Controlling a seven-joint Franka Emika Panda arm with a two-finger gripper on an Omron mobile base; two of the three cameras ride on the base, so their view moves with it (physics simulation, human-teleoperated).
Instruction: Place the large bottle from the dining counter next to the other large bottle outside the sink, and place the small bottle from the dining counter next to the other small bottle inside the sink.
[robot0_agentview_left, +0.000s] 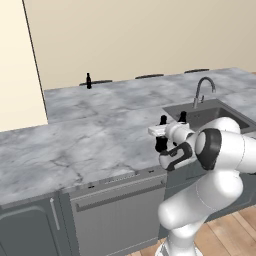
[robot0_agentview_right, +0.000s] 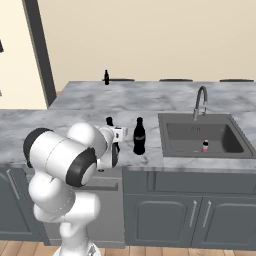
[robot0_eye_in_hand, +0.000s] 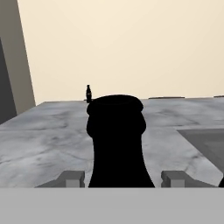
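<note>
My gripper (robot0_eye_in_hand: 123, 179) is shut on a large black bottle (robot0_eye_in_hand: 116, 144), held upright; its cap and neck stand close in front of the hand camera. In the base views this bottle (robot0_agentview_left: 162, 120) pokes up above the white hand (robot0_agentview_right: 118, 133), over the front strip of the counter. Just to its right, the other large black bottle (robot0_agentview_right: 139, 136) stands outside the sink (robot0_agentview_right: 185, 137), near its left rim. Inside the basin stands a small pink-and-white bottle (robot0_agentview_right: 205, 146). A small dark bottle (robot0_agentview_right: 106, 77) stands at the far edge of the dining counter (robot0_agentview_right: 150, 95).
A curved grey faucet (robot0_agentview_right: 200, 101) rises behind the basin. Grey cabinets and a dishwasher front (robot0_agentview_left: 117, 215) run under the counter's near edge. A dark upright panel (robot0_agentview_right: 42, 52) stands at the back left. Dark stool tops (robot0_agentview_right: 175, 79) line the counter's far side.
</note>
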